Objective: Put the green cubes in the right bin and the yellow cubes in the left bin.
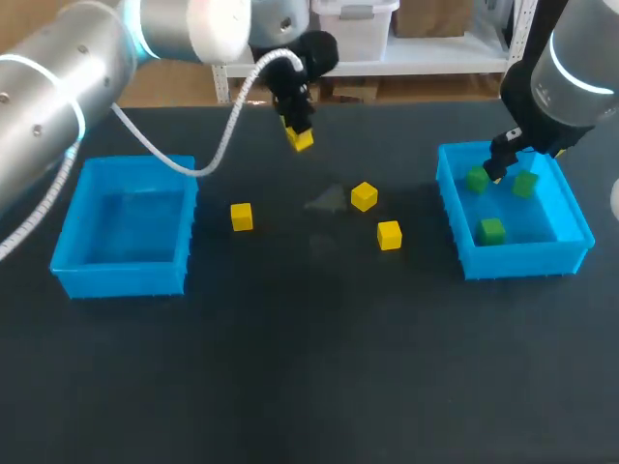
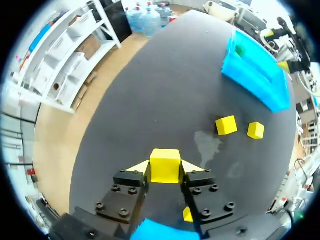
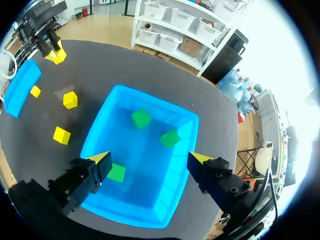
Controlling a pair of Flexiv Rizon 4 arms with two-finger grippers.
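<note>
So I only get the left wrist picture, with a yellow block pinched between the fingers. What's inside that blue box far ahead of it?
Observer: The head view shows three green cubes in that right bin.
Operator: Is the other arm carrying one too?
Observer: No. The right gripper is open over the bin, with nothing between its fingers.
Operator: And the box my block goes in?
Observer: The left bin is empty. The yellow cube in the left gripper would be its first.
</note>
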